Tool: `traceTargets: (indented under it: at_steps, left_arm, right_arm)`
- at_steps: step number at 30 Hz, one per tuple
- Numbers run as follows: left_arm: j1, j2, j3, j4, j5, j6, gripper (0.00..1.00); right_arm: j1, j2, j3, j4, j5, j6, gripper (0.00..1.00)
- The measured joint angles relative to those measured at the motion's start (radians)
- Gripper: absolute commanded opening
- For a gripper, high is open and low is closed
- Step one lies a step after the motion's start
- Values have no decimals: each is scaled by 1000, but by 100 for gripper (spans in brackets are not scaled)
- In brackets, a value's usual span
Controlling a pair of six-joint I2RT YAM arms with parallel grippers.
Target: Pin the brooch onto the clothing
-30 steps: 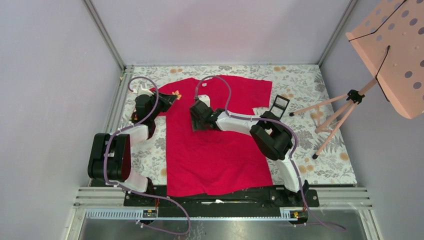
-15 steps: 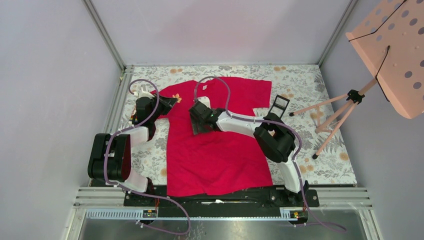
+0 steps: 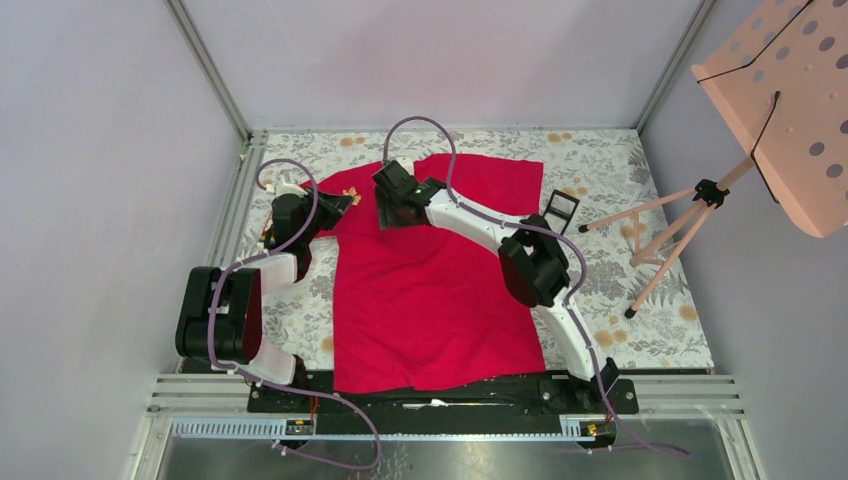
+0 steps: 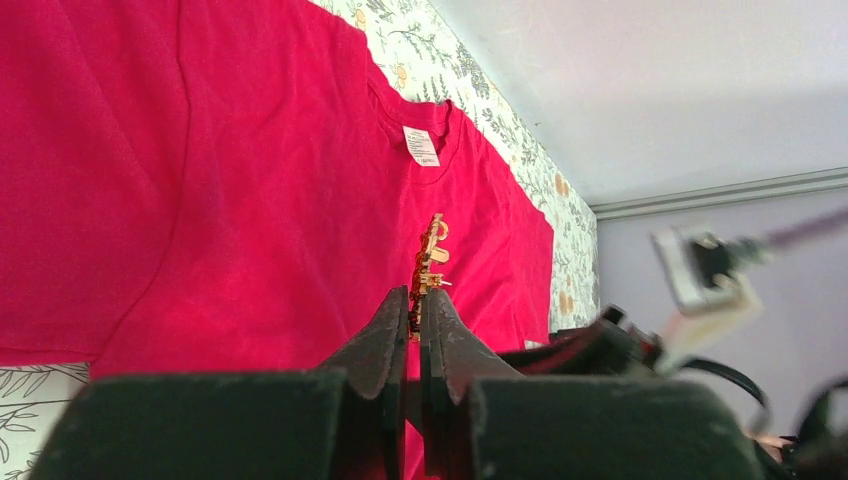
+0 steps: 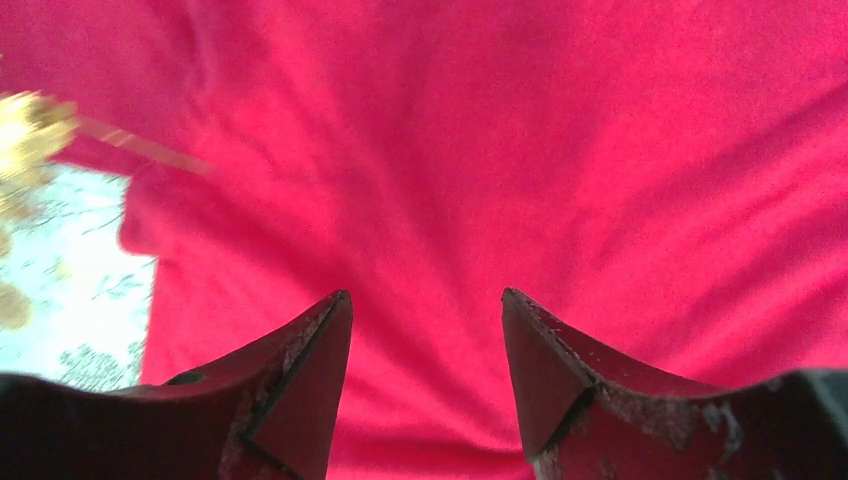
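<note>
The red T-shirt [image 3: 430, 290] lies flat on the floral cloth, its white neck label [image 4: 421, 146] showing in the left wrist view. My left gripper [image 3: 343, 199] is over the shirt's left sleeve, shut on the small gold-orange brooch [image 4: 430, 262], which sticks up from between the fingertips. My right gripper [image 3: 392, 215] hovers open and empty over the shirt's upper chest, a short way right of the left gripper. In the right wrist view the red cloth [image 5: 480, 160] fills the frame, and the brooch [image 5: 28, 128] shows blurred at the left edge.
A small black square case [image 3: 559, 210] stands open beside the shirt's right sleeve. A pink music stand [image 3: 790, 90] on tripod legs [image 3: 655, 240] occupies the right side. Metal frame rails [image 3: 215, 75] border the floral tablecloth [image 3: 640, 300].
My right arm has swung its gripper up across the shirt, from the chest toward the collar and the left gripper. The left gripper has stayed put, holding the brooch.
</note>
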Motion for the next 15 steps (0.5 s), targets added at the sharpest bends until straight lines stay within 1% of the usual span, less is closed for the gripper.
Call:
traceTargets:
  at_steps: [7,12,15]
  left_arm:
    - [0,0,0,0,-2,-1,0]
    - [0,0,0,0,-2,-1,0]
    - [0,0,-1,1,-2,-4,0]
  right_arm:
    - [-32,187,200,-121,-34,-34,58]
    - [-31,219,248,-166,-52,-45,56]
    - [-31,220,257,-177,-61,-47,53]
